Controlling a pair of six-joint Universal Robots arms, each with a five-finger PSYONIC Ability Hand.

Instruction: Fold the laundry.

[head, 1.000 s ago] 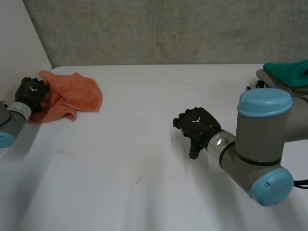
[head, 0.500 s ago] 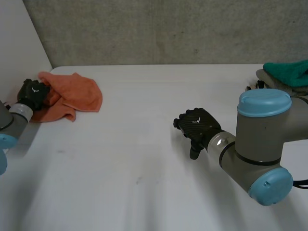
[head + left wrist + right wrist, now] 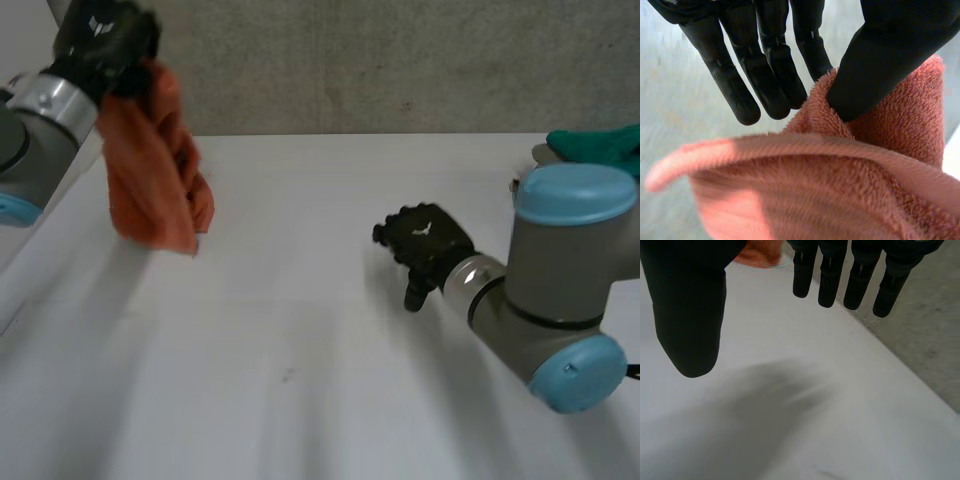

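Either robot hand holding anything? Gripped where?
The left robot hand pinches the orange towel between thumb and fingers at a bunched fold at its top; the rest hangs. The right robot hand is open, holding nothing.

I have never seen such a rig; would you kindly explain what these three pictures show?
This is a robot with two arms at a white table, each ending in a black hand. The wide picture looks down from a camera between and behind the arms; the other two come from cameras on the wrists, looking along each palm. The left hand pinches an orange towel between thumb and fingers, so it hangs over the table. The right hand is open and holds nothing. A green cloth lies at the table's far right.
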